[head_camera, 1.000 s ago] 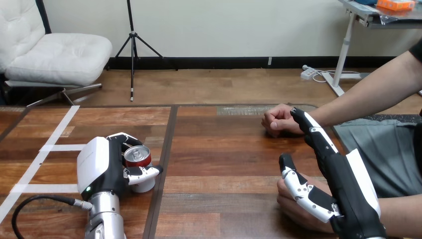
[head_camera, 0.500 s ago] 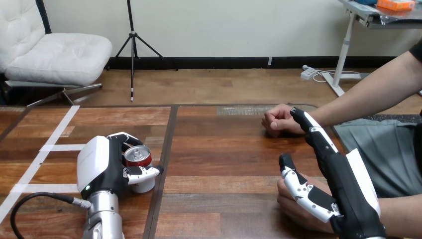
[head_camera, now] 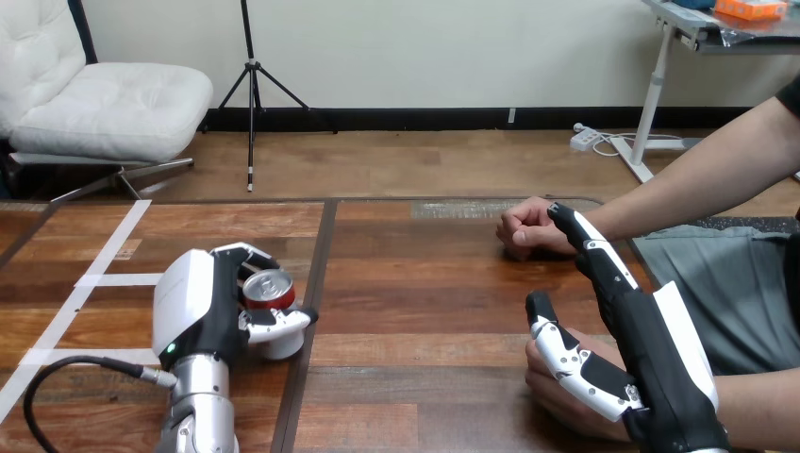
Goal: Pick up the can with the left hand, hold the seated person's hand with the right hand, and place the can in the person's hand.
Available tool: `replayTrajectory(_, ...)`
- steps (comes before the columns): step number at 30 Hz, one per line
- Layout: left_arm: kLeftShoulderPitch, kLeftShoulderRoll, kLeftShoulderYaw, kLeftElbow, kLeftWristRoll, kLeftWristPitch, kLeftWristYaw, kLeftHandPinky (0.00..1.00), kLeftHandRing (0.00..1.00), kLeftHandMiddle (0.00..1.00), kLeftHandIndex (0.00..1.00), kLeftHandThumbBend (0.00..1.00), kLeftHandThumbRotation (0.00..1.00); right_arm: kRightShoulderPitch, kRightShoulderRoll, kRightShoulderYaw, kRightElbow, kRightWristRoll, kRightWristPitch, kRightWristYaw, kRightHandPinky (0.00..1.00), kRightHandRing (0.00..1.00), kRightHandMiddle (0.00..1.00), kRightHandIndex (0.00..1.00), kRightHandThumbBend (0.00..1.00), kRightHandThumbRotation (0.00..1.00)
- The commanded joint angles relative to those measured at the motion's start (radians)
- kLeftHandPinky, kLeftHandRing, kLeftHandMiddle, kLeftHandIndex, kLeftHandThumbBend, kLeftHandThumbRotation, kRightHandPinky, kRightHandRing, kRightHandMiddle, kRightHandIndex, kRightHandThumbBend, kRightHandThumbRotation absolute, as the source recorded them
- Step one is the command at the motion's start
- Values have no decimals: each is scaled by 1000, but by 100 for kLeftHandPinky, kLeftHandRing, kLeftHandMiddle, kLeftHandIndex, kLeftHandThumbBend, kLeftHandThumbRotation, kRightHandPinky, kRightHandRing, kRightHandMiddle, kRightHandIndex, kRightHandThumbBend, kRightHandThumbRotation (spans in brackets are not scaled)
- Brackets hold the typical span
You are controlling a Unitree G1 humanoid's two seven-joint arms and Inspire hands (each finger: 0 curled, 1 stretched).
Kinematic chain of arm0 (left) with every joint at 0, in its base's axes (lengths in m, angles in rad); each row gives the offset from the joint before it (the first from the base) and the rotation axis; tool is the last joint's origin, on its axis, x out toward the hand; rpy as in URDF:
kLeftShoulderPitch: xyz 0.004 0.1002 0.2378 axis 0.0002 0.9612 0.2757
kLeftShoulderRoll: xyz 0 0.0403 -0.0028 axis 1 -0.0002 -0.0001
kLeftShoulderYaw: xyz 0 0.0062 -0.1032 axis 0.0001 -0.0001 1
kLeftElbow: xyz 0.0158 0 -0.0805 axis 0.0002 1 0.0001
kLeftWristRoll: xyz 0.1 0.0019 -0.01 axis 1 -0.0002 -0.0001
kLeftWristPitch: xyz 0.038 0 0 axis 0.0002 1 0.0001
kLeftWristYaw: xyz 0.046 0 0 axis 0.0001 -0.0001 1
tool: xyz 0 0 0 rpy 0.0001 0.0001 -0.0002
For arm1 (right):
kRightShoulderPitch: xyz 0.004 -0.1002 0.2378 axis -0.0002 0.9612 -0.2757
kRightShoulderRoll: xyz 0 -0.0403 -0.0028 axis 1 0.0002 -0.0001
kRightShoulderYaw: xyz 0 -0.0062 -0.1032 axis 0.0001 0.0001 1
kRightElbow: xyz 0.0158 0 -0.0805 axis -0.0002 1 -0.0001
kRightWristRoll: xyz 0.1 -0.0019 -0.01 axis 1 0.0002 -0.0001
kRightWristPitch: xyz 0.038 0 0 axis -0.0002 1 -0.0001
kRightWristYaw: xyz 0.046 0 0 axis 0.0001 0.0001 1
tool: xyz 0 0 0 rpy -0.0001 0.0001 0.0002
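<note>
Here, left hand: grasping; its fingers and thumb curl round the can.
Can: red with a silver top, inside the left hand's grip, between the fingers and the thumb. It leans a little. Whether its base touches the table I cannot tell.
Can, contents: I cannot tell if the top is opened, and the inside is hidden.
Can, writing: the fingers cover most of the side, and the print there cannot be read.
Right hand: released, fingers straight and stretched forward; its thumb lies over the person's near hand.
Person's near hand: on the table, under the right hand's thumb.
Person's far hand: a fist on the table, just beside the right hand's fingertips.
</note>
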Motion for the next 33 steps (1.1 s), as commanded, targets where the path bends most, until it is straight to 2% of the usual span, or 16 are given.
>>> replayTrajectory(1, -42, 20, 2, -105, -1, -47, 4, 43, 45, 48, 51, 71, 0, -59, 5, 7, -8, 10, -11, -9, 99, 99, 97, 94, 16, 20)
replayTrajectory(10, -23, 16, 1, -181, 6, -38, -14, 42, 44, 47, 51, 72, 0, -60, 5, 7, 2, 1, -25, -18, 100, 99, 96, 94, 16, 19)
replayTrajectory(19, -5, 16, -3, -242, 19, -42, -18, 41, 43, 47, 51, 74, 0, -57, 8, 8, -5, 6, -12, -16, 100, 99, 96, 94, 16, 17)
replayTrajectory(33, 23, 14, -7, -335, 15, -52, -56, 39, 42, 47, 50, 73, 0, -61, 12, 8, 1, 11, -12, -16, 100, 100, 97, 94, 17, 17)
